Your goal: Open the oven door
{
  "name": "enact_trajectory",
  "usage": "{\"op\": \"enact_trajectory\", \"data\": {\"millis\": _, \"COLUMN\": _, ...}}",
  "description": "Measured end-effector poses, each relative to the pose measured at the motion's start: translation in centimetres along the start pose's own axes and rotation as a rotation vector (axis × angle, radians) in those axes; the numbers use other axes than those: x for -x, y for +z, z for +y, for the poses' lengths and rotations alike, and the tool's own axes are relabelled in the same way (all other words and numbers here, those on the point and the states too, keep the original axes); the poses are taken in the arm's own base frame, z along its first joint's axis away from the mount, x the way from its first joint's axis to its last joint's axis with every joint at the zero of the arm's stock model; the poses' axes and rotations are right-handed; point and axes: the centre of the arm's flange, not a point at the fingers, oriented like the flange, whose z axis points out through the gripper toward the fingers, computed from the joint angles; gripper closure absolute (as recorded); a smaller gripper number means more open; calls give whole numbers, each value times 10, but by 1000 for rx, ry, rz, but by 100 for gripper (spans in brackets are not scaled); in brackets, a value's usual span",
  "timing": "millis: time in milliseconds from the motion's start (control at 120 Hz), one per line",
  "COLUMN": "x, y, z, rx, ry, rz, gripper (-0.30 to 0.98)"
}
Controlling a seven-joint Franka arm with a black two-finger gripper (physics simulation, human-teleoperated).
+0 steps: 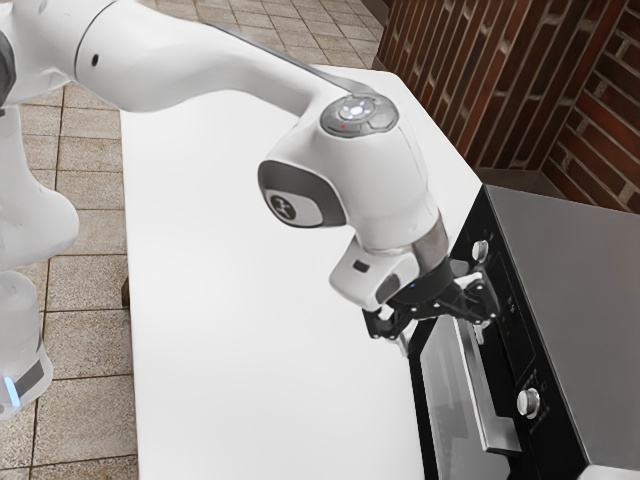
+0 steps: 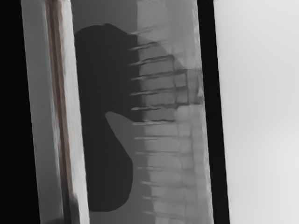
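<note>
My gripper [image 1: 441,338] is over the upper end of the oven door's front in the exterior view, its two fingers spread wide apart. The silver handle [image 1: 484,402] runs from beneath the hand along the door [image 1: 445,385], beside the knob panel. In the wrist view, the handle [image 2: 74,112] is a long pale bar with a brownish stripe. Beside it lies the door's glass [image 2: 161,163], with a dark shadow and rack-like lines showing on it. Whether a fingertip touches the handle is hard to tell.
The oven's grey top [image 1: 575,280] and black control panel [image 1: 515,335] stand to the exterior view's right, with a round knob [image 1: 528,402] projecting near the handle. A white table [image 1: 240,330] extends toward the arm's base. Brick walls [image 1: 480,80] rise behind.
</note>
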Motion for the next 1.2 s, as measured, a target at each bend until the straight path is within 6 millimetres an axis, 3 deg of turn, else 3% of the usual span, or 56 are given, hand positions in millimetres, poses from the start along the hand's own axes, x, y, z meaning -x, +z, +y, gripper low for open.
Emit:
{"op": "enact_trajectory", "data": {"millis": 250, "x": 1, "y": 8, "z": 11, "rx": 30, "ry": 0, "rz": -2, "gripper": -1}}
{"op": "enact_trajectory", "data": {"millis": 342, "x": 4, "y": 7, "z": 23, "rx": 52, "ry": 2, "rz": 6, "gripper": -1}}
{"op": "enact_trajectory", "data": {"millis": 400, "x": -2, "y": 2, "z": 44, "rx": 77, "ry": 26, "rz": 18, "gripper": 1}}
{"op": "enact_trajectory", "data": {"millis": 442, "x": -23, "y": -15, "z": 82, "rx": 96, "ry": 100, "rz": 28, "gripper": 8}}
{"op": "enact_trajectory", "data": {"millis": 467, "x": -50, "y": -39, "z": 116, "rx": 94, "ry": 180, "rz": 32, "gripper": 16}}
{"op": "enact_trajectory", "data": {"millis": 483, "x": -74, "y": -61, "z": 141, "rx": 83, "ry": 248, "rz": 31, "gripper": 14}}
{"op": "enact_trajectory", "data": {"millis": 508, "x": -122, "y": -123, "z": 185, "rx": 22, "ry": 366, "rz": 37, "gripper": 12}}
{"op": "enact_trajectory", "data": {"millis": 533, "x": -144, "y": -197, "z": 204, "rx": -72, "ry": 413, "rz": 49, "gripper": 10}}
{"op": "enact_trajectory", "data": {"millis": 550, "x": -146, "y": -256, "z": 200, "rx": -150, "ry": 400, "rz": 67, "gripper": 8}}
{"op": "enact_trajectory", "data": {"millis": 575, "x": -130, "y": -343, "z": 164, "rx": -275, "ry": 315, "rz": 82, "gripper": 7}}
{"op": "enact_trajectory", "data": {"millis": 600, "x": -105, "y": -397, "z": 127, "rx": -347, "ry": 214, "rz": 69, "gripper": 6}}
{"op": "enact_trajectory", "data": {"millis": 617, "x": -78, "y": -414, "z": 92, "rx": -371, "ry": 126, "rz": 43, "gripper": 5}}
{"op": "enact_trajectory", "data": {"millis": 658, "x": 16, "y": -394, "z": -1, "rx": -351, "ry": -142, "rz": -88, "gripper": 4}}
{"op": "enact_trajectory", "data": {"millis": 692, "x": 101, "y": -357, "z": -46, "rx": -295, "ry": -344, "rz": -211, "gripper": 3}}
{"op": "enact_trajectory", "data": {"millis": 717, "x": 168, "y": -320, "z": -69, "rx": -233, "ry": -494, "rz": -304, "gripper": 3}}
{"op": "enact_trajectory", "data": {"millis": 758, "x": 273, "y": -267, "z": -81, "rx": -127, "ry": -730, "rz": -410, "gripper": 2}}
{"op": "enact_trajectory", "data": {"millis": 800, "x": 371, "y": -231, "z": -68, "rx": -35, "ry": -959, "rz": -484, "gripper": 1}}
{"op": "enact_trajectory", "data": {"millis": 825, "x": 417, "y": -221, "z": -52, "rx": 6, "ry": -1076, "rz": -514, "gripper": 1}}
{"op": "enact_trajectory", "data": {"millis": 842, "x": 437, "y": -214, "z": -44, "rx": 34, "ry": -1136, "rz": -522, "gripper": 1}}
{"op": "enact_trajectory", "data": {"millis": 875, "x": 452, "y": -201, "z": -35, "rx": 82, "ry": -1208, "rz": -509, "gripper": 1}}
{"op": "enact_trajectory", "data": {"millis": 917, "x": 438, "y": -182, "z": -38, "rx": 139, "ry": -1239, "rz": -462, "gripper": 0}}
{"op": "enact_trajectory", "data": {"millis": 992, "x": 416, "y": -106, "z": -28, "rx": 337, "ry": -1270, "rz": -433, "gripper": 0}}
{"op": "enact_trajectory", "data": {"millis": 1033, "x": 411, "y": -78, "z": -21, "rx": 408, "ry": -1295, "rz": -434, "gripper": 0}}
{"op": "enact_trajectory", "data": {"millis": 1092, "x": 408, "y": -62, "z": -15, "rx": 453, "ry": -1337, "rz": -431, "gripper": 0}}
{"op": "enact_trajectory", "data": {"millis": 1200, "x": 407, "y": -55, "z": -12, "rx": 478, "ry": -1406, "rz": -430, "gripper": 0}}
